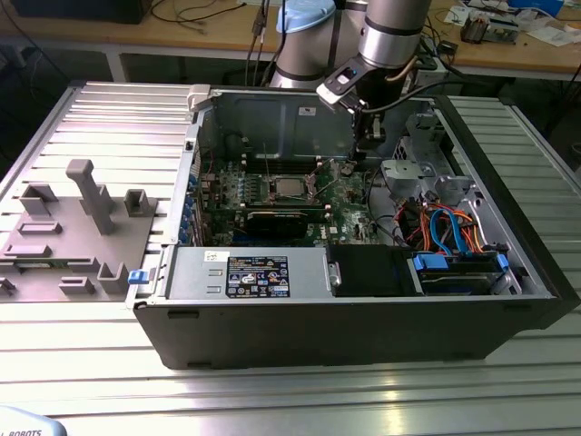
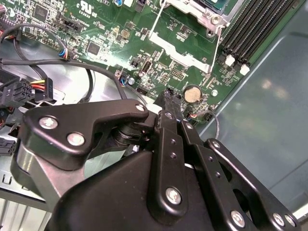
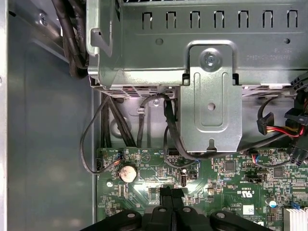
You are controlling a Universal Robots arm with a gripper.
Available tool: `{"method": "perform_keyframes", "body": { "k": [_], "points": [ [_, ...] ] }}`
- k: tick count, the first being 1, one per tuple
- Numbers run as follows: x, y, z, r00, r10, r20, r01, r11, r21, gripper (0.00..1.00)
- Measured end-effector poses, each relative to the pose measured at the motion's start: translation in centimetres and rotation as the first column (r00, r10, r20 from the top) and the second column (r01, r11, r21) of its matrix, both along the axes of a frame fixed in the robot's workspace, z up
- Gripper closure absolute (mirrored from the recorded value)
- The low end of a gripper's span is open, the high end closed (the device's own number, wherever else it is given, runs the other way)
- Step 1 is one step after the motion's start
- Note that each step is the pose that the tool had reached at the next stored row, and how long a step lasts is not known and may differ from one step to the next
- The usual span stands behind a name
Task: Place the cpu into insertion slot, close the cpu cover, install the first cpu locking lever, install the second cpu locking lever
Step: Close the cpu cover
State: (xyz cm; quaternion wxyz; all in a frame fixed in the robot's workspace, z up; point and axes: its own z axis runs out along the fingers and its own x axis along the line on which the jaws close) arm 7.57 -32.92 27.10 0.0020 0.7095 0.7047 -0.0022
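A slatted metal table is carrying an open computer case, with the robot arm reaching down into it from above; inside, the green circuit board is lying flat on the case floor. The gripper is hovering just above the board's edge near a round coin battery; in both wrist views its fingertips are pressing together with nothing between them, so the pincer is clenched and empty.

Well apart from those fingers, the cpu cover is standing swung open, its silvery frame tilting up off the board on the side of the socket nearer the gripper. In the exterior view the insertion slot is sitting in the middle of the board, and the cpu is showing as a silver-grey square inside it. By the look of it, the chip is already resting in place. A thin wire bar beside the cover, seemingly a locking lever, is sticking up unlatched. Closing the cover and fastening both levers are judged not yet done.
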Motion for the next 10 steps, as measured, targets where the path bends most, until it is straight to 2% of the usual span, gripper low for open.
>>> {"method": "perform_keyframes", "body": {
  "k": [10],
  "points": [
    [-0.78, 0.0, -0.37, 1.0, 0.0, 0.0, 0.0, 1.0, -0.0001, 0.89]
  ]
}}
